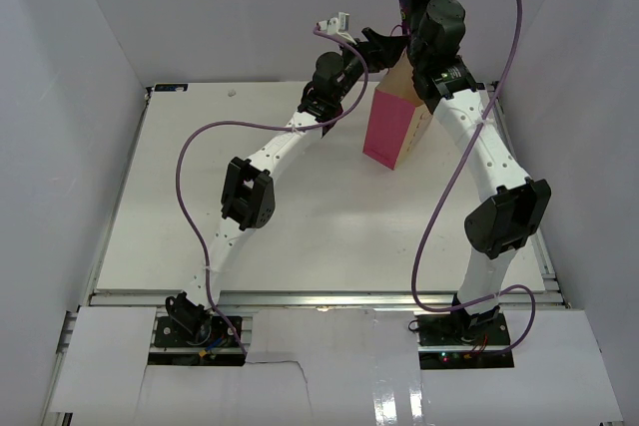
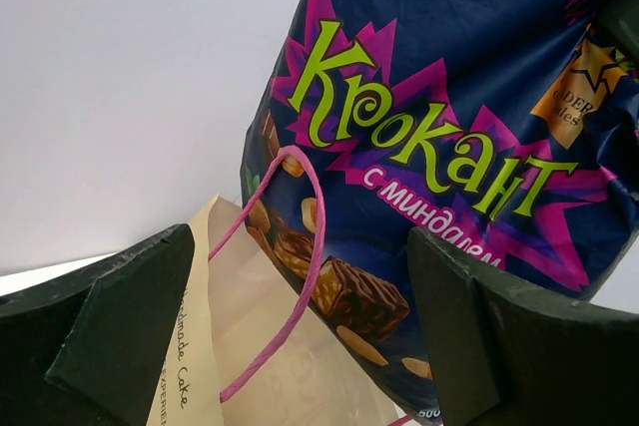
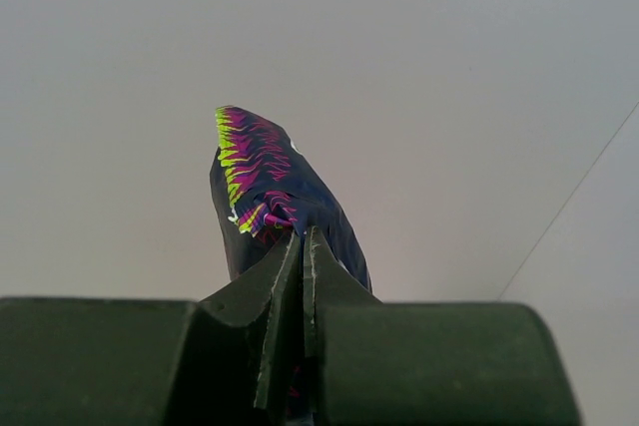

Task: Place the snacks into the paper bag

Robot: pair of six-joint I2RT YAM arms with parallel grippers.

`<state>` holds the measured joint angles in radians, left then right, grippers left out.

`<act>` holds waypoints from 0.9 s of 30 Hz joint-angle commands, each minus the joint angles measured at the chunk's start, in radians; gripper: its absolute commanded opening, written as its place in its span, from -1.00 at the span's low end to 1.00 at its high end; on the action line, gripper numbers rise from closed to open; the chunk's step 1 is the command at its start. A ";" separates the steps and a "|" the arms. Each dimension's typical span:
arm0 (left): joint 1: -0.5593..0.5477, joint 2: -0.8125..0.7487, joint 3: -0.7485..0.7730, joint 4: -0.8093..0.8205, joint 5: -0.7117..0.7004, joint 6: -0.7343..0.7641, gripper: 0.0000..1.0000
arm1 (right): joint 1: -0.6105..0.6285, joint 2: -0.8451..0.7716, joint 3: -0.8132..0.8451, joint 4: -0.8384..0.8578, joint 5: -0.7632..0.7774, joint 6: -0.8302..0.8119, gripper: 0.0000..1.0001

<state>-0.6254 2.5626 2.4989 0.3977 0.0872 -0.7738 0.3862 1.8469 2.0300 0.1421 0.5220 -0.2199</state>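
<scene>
Right wrist view: my right gripper [image 3: 302, 236] pinches the blue snack [image 3: 270, 187] by its top edge, so it hangs straight down over the bag [image 1: 391, 127]. My left gripper [image 2: 300, 286] sits wide apart beside the bag's mouth, I think to steady it.

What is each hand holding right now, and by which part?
Right hand: shut on the dark blue snack bag, pinching its crimped end seam. Left hand: open, holding nothing.
</scene>
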 commanded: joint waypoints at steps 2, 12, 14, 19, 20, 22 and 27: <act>-0.011 -0.088 -0.011 0.027 0.025 0.013 0.96 | 0.005 -0.048 0.015 0.200 -0.004 0.007 -0.85; -0.005 -0.101 -0.031 0.033 0.028 0.010 0.96 | 0.003 -0.060 -0.010 0.198 0.019 0.011 -0.83; -0.004 -0.101 -0.031 0.035 0.028 0.008 0.96 | 0.003 -0.060 -0.010 0.198 0.019 0.013 -0.82; -0.002 -0.102 -0.034 0.036 0.031 0.008 0.96 | 0.003 -0.063 -0.013 0.195 0.024 0.020 -0.72; -0.002 -0.101 -0.034 0.036 0.031 0.007 0.96 | 0.003 -0.064 -0.017 0.195 0.027 0.022 -0.66; 0.000 -0.102 -0.037 0.038 0.031 0.005 0.96 | 0.003 -0.067 -0.022 0.194 0.029 0.024 -0.62; 0.001 -0.104 -0.040 0.038 0.032 0.004 0.96 | 0.003 -0.071 -0.027 0.191 0.033 0.030 -0.53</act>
<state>-0.6243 2.5595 2.4619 0.4122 0.1062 -0.7685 0.3878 1.8244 1.9911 0.2527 0.5400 -0.2096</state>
